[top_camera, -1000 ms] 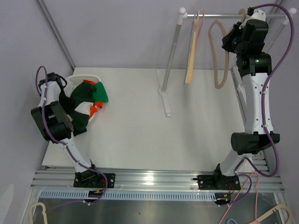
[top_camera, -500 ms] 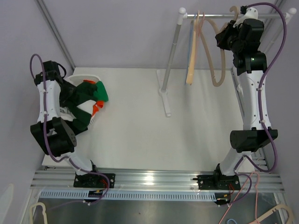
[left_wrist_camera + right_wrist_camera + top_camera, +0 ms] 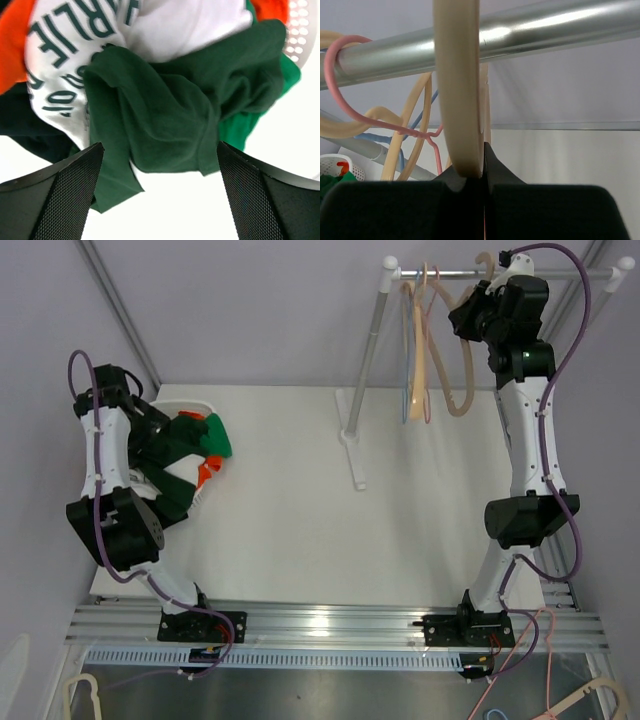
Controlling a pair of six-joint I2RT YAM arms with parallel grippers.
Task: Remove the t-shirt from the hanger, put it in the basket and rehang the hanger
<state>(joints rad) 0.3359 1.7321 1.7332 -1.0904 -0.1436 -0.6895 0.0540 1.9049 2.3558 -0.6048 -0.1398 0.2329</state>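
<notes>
Green, white and orange cloth: the t-shirt [image 3: 190, 452] lies crumpled in the white basket [image 3: 192, 403] at the far-left corner of the table [image 3: 330, 540], off the hanger and spilling over the basket's near rim. It is a bunched heap with no long axis to speak of. One garment or several in there: cannot tell.

Left pincer [image 3: 160, 149] hangs straight above the heap, fingers [image 3: 55, 195] spread wide, released, holding nothing. Dark green folds sit directly below the gap. Left arm is the near one to the cloth; right arm is well apart, across the table.

Right pincer [image 3: 470, 177] is clenched on the beige hanger [image 3: 456, 90], up at the steel rail [image 3: 545, 25], far right. The hanger's bar rises upright from the jaws and crosses the rail, which runs side to side. Whether its hook sits over the rail cannot be told.

Judgement: the shirt is already free. What remains turns on that crossing, hook seated before the grip lets go.

Counts:
- Arms two, pincers two, basket one, rail one.
- Hangers at the rail: the held one, a tan hanger [image 3: 409, 350], a pink hanger [image 3: 436, 152] and a blue hanger [image 3: 380, 140], four as far as I can separate them.
</notes>
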